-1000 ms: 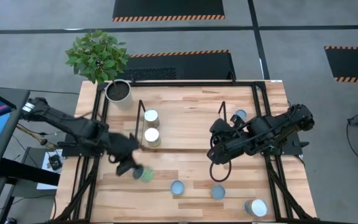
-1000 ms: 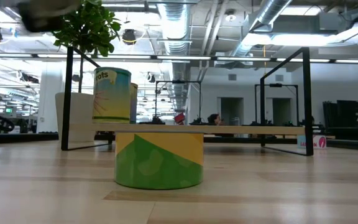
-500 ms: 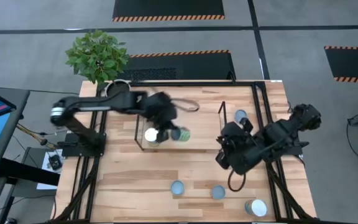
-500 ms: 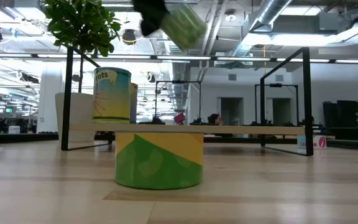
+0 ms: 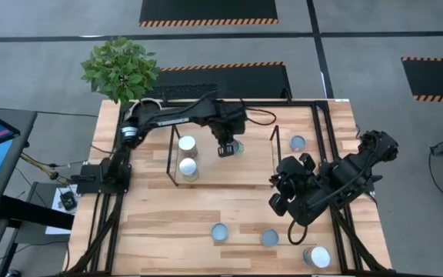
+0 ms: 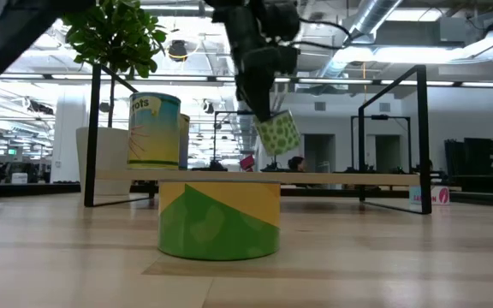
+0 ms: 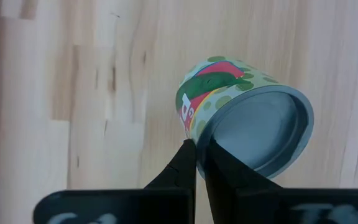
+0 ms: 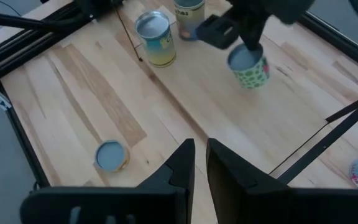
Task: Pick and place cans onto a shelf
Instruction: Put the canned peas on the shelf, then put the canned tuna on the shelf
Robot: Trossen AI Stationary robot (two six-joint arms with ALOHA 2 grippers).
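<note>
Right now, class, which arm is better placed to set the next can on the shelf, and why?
The left. Its gripper already holds a green can tilted just above the shelf, near two cans standing there. The right gripper holds nothing, off the shelf.

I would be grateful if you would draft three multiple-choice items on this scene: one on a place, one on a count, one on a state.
1. Where is the green dotted can?
A. above the shelf, in the left gripper
B. beside the plant pot
C. in the right gripper

2. How many cans already stand on the shelf?
A. none
B. two
C. five

3. How does the held can hang?
A. upright
B. tilted
C. upside down on the table

Answers: 1 A, the low view shows it held clear above the board; 2 B, two cans stand at the shelf's left end; 3 B, its sides lean in the low view.
</note>
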